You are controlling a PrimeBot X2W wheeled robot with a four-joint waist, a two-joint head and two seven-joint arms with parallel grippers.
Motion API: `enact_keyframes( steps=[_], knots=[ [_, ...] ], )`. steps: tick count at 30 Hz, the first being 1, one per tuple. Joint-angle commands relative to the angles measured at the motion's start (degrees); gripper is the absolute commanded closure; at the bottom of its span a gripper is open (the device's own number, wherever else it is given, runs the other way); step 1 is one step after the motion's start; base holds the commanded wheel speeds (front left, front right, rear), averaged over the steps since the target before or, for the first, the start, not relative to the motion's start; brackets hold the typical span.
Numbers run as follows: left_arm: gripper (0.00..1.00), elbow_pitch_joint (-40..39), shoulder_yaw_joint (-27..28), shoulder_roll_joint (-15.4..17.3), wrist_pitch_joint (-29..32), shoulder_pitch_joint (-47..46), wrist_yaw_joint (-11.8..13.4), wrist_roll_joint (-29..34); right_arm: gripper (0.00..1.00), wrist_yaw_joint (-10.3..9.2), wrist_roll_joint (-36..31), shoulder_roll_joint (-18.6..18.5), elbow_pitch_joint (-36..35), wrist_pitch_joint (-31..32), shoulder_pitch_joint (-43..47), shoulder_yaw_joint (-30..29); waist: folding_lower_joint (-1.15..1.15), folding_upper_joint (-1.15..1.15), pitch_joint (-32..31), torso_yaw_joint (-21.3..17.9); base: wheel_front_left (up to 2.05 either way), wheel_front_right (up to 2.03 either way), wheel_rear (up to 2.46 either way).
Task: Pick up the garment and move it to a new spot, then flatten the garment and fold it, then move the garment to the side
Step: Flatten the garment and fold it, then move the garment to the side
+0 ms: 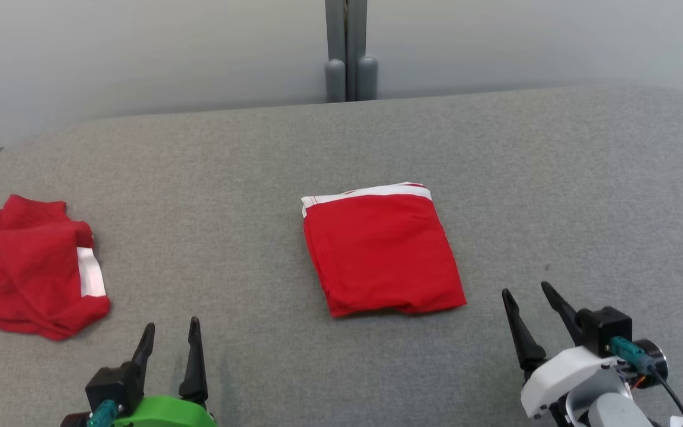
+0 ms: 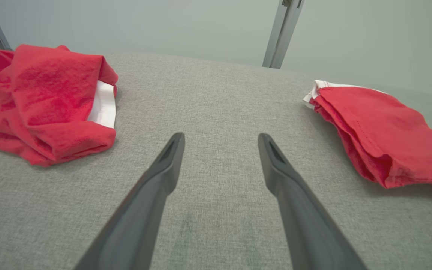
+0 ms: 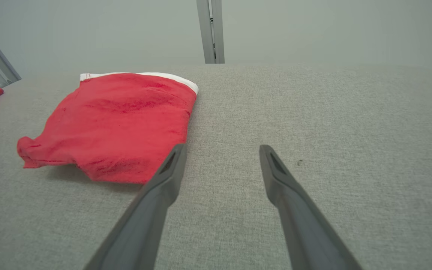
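A red garment with a white band [image 1: 380, 249] lies folded into a neat rectangle in the middle of the grey table [image 1: 555, 196]. It also shows at the right of the left wrist view [image 2: 384, 131] and at the left of the right wrist view [image 3: 118, 123]. My right gripper [image 1: 530, 292] hovers open to the garment's lower right, apart from it; its fingers [image 3: 163, 183] hold nothing. Near the front edge at the lower left, my left gripper [image 1: 172, 325] is open too, between the two garments, its fingers [image 2: 167, 165] over bare cloth.
A second red garment with a white band [image 1: 27, 267] lies crumpled at the table's left edge, also in the left wrist view [image 2: 47, 101]. A grey post [image 1: 348, 50] stands behind the table against a pale wall. Bare grey surface stretches to the right.
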Motion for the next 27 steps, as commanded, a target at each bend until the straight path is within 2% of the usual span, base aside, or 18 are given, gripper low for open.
enact_keyframes(
  steps=[1,7,12,20,27],
  knots=[
    [0.0,-0.6,-0.2,0.2,0.0,1.5,0.5,0.1,0.0,-0.09,0.3,-0.2,0.5,-0.2,1.3,-0.1,0.0,0.0,-1.2,-0.5,0.0,0.0,0.0],
    [0.0,-2.9,-1.7,0.2,0.0,4.1,1.1,1.0,0.0,-0.09,1.3,-0.2,1.3,-0.2,2.9,0.4,0.0,0.0,-1.2,-0.3,0.0,0.0,0.0],
    [0.0,-3.6,-2.2,0.2,0.0,2.2,0.8,1.0,0.0,-0.09,0.9,-0.2,1.6,-0.2,0.1,1.1,0.0,0.0,1.6,0.4,0.0,0.0,0.0],
    [0.0,-3.8,-3.5,0.2,0.0,-4.0,-0.2,0.4,0.0,-0.09,-0.3,-0.2,4.9,-0.2,-10.4,3.4,0.0,0.0,10.0,2.7,0.0,0.0,0.0],
    [0.0,-3.0,-5.0,0.2,0.0,-8.9,-0.9,-0.1,0.0,-0.09,-0.9,-0.2,11.4,-0.2,-21.3,5.3,0.0,0.0,15.8,5.4,0.0,0.0,0.0]
  ],
)
